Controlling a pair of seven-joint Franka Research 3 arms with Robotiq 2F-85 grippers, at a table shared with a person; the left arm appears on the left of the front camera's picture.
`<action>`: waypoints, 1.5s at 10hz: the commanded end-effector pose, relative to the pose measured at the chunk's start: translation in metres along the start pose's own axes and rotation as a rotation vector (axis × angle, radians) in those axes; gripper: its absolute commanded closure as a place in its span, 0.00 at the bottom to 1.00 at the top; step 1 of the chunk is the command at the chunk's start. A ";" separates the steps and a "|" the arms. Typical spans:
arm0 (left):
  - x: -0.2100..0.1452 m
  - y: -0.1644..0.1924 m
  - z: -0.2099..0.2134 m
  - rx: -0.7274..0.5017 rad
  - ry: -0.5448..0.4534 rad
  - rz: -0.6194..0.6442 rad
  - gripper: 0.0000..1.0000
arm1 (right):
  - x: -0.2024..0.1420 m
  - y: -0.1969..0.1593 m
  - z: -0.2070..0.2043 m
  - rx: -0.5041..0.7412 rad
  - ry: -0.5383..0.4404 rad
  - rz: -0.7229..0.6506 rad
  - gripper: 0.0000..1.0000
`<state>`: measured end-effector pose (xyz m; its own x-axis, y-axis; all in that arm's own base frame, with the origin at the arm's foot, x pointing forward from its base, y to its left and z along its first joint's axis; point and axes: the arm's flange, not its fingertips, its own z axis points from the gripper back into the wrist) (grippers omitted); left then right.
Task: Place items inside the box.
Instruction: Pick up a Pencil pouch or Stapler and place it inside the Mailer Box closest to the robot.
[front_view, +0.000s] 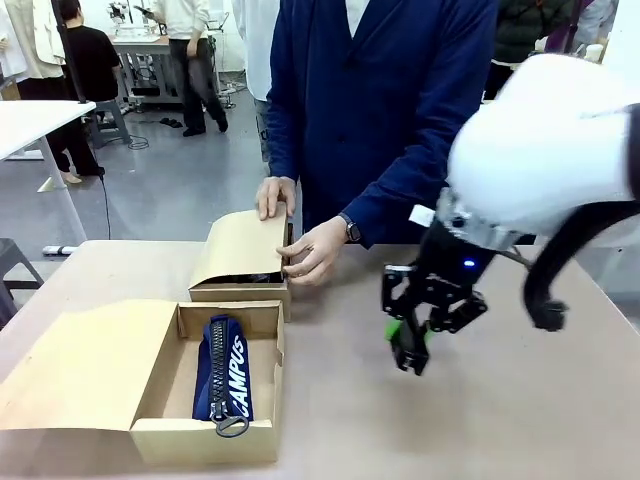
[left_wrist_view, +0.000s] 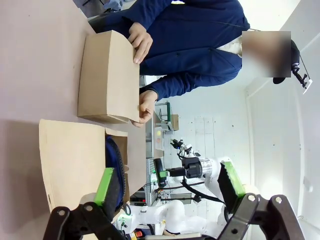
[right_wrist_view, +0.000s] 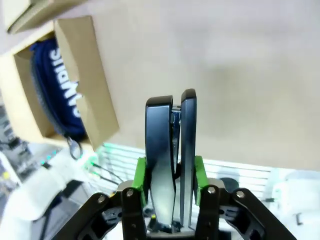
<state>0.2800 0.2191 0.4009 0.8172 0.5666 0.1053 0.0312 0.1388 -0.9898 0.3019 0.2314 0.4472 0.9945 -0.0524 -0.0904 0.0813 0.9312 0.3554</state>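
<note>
- We see the right hand (front_view: 412, 342) hanging over the surface (front_view: 520, 410) at about 4 o'clock in the front view.
- It is clenched on a black stapler (right_wrist_view: 170, 135), which stands on end between the green pads (right_wrist_view: 141, 172), well apart from both boxes.
- The left hand (left_wrist_view: 167, 187) is released, its fingers spread wide with nothing between them.
- We note an open box (front_view: 205, 442) at 7 o'clock on the surface, its lid flap lying flat toward 9 o'clock.
- A navy pencil case (front_view: 228, 372) marked "CAMPUS" lies lengthwise inside it, zip pull toward 6 o'clock.
- A second box (front_view: 240, 255) sits just beside the open box at its 12 o'clock, lid partly down.
- The person's hand (front_view: 275, 195) rests on that lid's far edge, and their other hand (front_view: 315, 250) is at its 3 o'clock side.
</note>
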 end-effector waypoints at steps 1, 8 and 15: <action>-0.005 0.000 -0.001 -0.017 -0.005 -0.019 0.00 | -0.028 -0.035 0.011 0.021 0.056 0.070 0.58; -0.005 0.000 -0.001 -0.017 -0.005 -0.019 0.00 | -0.030 -0.044 0.010 0.000 0.097 0.108 0.58; -0.005 0.000 -0.001 -0.017 -0.005 -0.019 0.00 | 0.001 0.052 -0.011 0.055 -0.076 0.147 0.58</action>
<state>0.2798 0.2189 0.4007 0.8173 0.5666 0.1049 0.0311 0.1384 -0.9899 0.2892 0.2501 0.4564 0.9987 0.0499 0.0069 -0.0490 0.9322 0.3586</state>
